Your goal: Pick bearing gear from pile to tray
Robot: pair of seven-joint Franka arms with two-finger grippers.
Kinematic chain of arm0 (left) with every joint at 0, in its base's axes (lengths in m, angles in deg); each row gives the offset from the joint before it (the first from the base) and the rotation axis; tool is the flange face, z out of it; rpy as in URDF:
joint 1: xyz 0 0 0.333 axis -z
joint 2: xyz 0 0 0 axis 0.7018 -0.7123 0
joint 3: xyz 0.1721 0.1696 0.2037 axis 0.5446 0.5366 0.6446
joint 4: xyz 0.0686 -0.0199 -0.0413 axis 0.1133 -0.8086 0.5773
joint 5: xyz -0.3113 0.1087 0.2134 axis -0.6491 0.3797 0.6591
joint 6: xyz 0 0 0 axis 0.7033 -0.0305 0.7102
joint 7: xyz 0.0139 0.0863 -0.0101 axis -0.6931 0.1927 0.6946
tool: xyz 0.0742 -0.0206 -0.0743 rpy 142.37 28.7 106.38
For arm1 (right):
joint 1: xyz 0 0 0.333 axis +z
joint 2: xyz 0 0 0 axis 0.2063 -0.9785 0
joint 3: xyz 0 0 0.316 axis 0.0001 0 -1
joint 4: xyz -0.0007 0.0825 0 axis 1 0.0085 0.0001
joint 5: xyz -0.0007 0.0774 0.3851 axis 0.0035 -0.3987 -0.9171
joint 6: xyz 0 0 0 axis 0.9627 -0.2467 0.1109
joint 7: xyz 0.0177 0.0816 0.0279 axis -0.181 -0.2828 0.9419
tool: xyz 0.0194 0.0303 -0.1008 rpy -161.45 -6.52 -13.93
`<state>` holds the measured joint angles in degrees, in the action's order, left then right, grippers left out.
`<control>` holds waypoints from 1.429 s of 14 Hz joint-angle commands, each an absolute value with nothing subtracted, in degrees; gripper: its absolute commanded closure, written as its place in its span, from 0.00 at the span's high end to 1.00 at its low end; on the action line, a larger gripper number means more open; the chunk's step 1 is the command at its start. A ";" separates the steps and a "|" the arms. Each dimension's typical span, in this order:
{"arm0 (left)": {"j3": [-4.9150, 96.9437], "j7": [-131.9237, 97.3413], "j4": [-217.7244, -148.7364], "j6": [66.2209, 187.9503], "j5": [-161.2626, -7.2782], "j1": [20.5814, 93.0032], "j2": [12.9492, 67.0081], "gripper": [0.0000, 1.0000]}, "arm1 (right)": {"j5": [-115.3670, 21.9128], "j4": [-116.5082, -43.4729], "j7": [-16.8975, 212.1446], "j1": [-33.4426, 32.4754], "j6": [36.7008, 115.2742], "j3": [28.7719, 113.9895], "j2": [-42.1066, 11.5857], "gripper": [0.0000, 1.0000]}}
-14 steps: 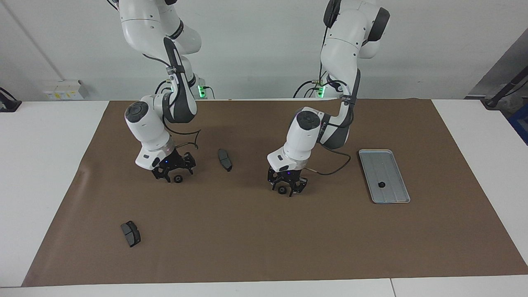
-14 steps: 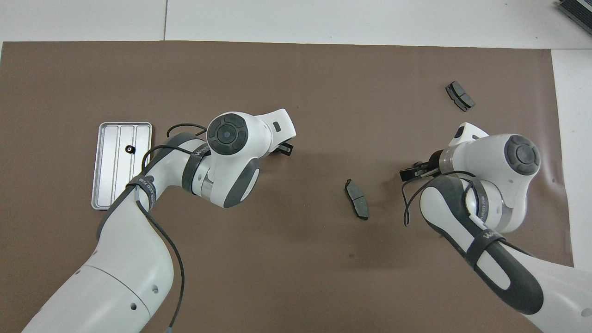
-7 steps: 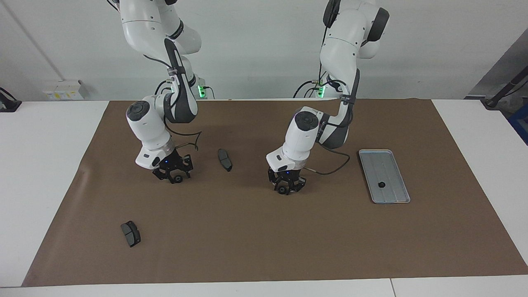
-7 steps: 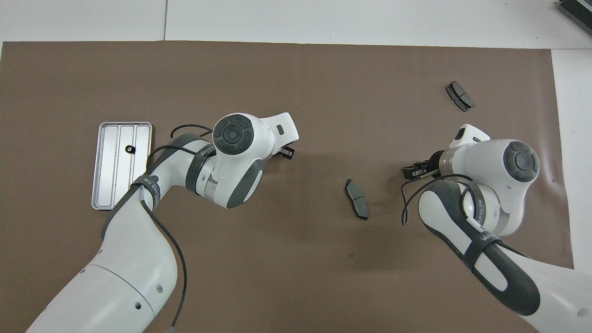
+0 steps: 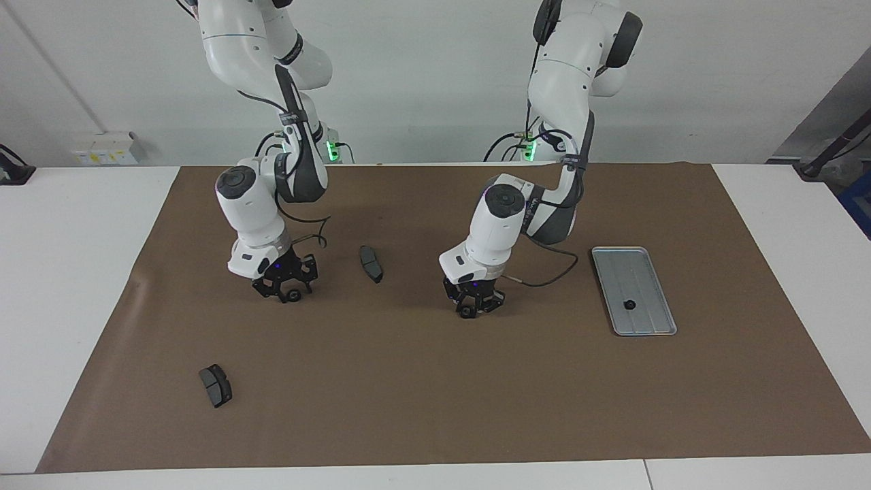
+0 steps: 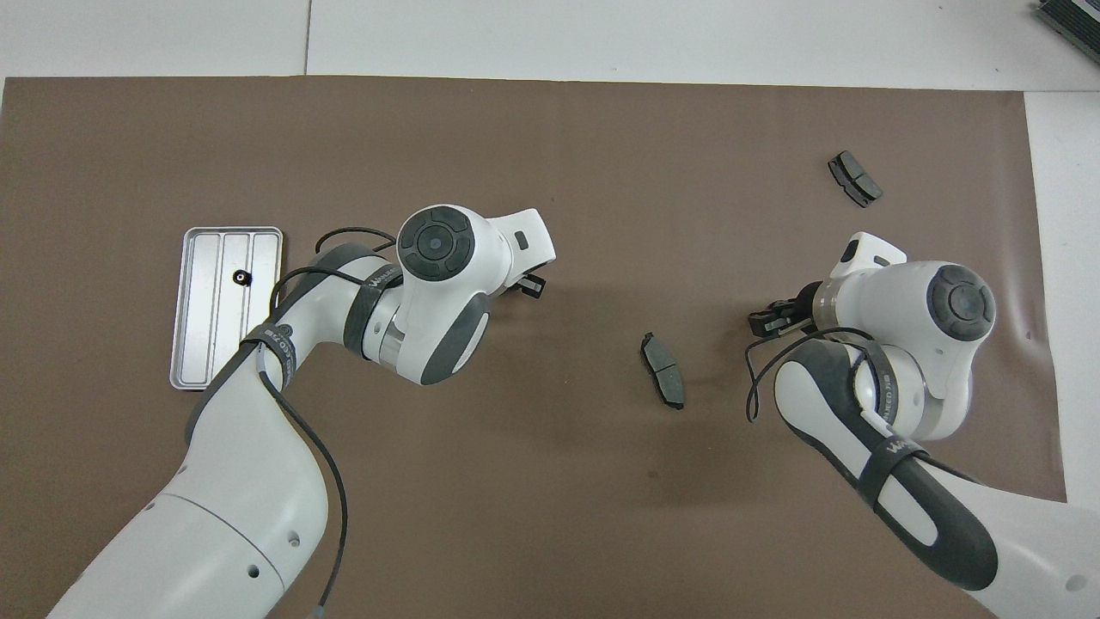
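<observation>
left claw [image 5: 471, 311] low on mat, apparently gripping black ring | right claw [image 5: 288, 294] low, part open, empty

A brown mat [image 5: 435, 381] covers most of the white table [image 5: 68, 272], whose bare surface shows along both ends.

A white table [image 5: 81, 272] is covered across most of its width by a brown paper mat [image 5: 435, 388]. On the mat lie a silver tray [image 5: 646, 272] near the left arm's end, one dark grey pad [image 5: 371, 263] near the middle, and another dark grey pad [image 5: 216, 385] toward the corner at the right arm's end, away from the robots.
</observation>
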<state>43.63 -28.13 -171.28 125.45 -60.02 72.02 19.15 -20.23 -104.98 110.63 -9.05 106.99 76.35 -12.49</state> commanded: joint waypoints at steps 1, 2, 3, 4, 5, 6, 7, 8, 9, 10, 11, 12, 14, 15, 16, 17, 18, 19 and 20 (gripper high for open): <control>44.56 -28.34 -165.37 117.32 -60.36 69.82 19.10 0.00 | -18.95 -106.58 112.04 -8.92 107.36 77.09 -11.43 0.66; 44.56 -28.43 -163.44 114.59 -60.36 67.97 19.19 0.00 | -18.95 -106.49 111.95 -8.92 107.36 77.00 -11.43 0.65; 44.56 -28.51 -162.63 112.21 -60.36 66.13 19.62 0.00 | -18.95 -106.49 111.95 -8.92 107.36 77.09 -11.43 0.63; 44.65 -28.60 -163.06 110.45 -60.45 63.15 20.85 0.00 | -18.95 -106.49 111.95 -8.92 107.36 77.09 -11.43 0.57; 44.56 -29.13 -163.94 108.43 -60.54 59.99 22.69 0.00 | -18.95 -106.49 111.95 -8.92 107.36 77.09 -11.43 0.43; 44.56 -29.74 -164.99 106.58 -60.54 57.00 24.10 0.00 | -18.95 -106.49 111.95 -8.92 107.36 77.09 -11.43 0.22; 44.47 -31.05 -166.39 105.78 -60.54 54.10 25.59 0.00 | -18.95 -106.49 111.25 -8.92 107.28 77.00 -11.43 0.00; 44.47 -33.07 -168.58 105.77 -60.54 51.02 27.17 0.00 | -18.95 -106.41 109.51 -8.92 107.28 77.00 -11.43 0.00; 44.56 -35.78 -170.86 105.77 -60.54 48.47 28.32 0.00 | -18.95 -106.23 108.44 -8.92 107.10 76.91 -11.43 0.00; 44.65 -39.73 -173.50 105.86 -60.54 45.83 29.46 0.00 | -18.95 -105.97 108.09 -8.83 106.93 76.82 -11.43 0.00; 44.65 -44.29 -176.31 106.12 -60.54 43.02 30.60 0.00 | -18.95 -105.27 106.95 -8.83 105.79 76.74 -11.43 0.00; 44.65 -48.95 -178.51 106.21 -60.54 40.04 31.57 0.00 | -18.95 -103.96 104.94 -8.66 103.43 76.65 -11.26 0.00; 44.73 -54.42 -182.47 106.21 -60.54 37.47 33.59 0.00 | -18.95 -99.49 98.36 -7.69 97.12 76.21 -10.73 0.00; 44.74 -54.97 -184.32 106.30 -60.54 37.28 34.47 0.00 | -18.95 -96.94 93.80 -7.60 94.21 75.60 -10.56 0.00; 44.74 -55.06 -186.07 106.30 -60.54 37.28 35.35 0.00 | -18.95 -94.22 89.67 -7.43 92.09 73.94 -10.64 0.00; 44.74 -55.06 -188.01 106.56 -60.54 37.28 36.06 0.00 | -18.95 -91.75 85.19 -7.43 90.33 72.79 -11.16 0.00; 44.74 -55.06 -189.51 107.00 -60.54 37.28 36.67 0.00 | -18.86 -89.64 80.97 -7.43 89.44 71.30 -11.87 0.00; 44.74 -54.97 -189.87 107.26 -60.54 37.28 36.77 0.12 | -18.86 -88.40 76.75 -7.34 89.43 69.02 -12.39 0.00; 44.74 -54.45 -189.87 107.27 -60.54 37.37 36.68 0.30 | -18.86 -87.17 72.27 -7.25 89.52 67.26 -12.92 0.00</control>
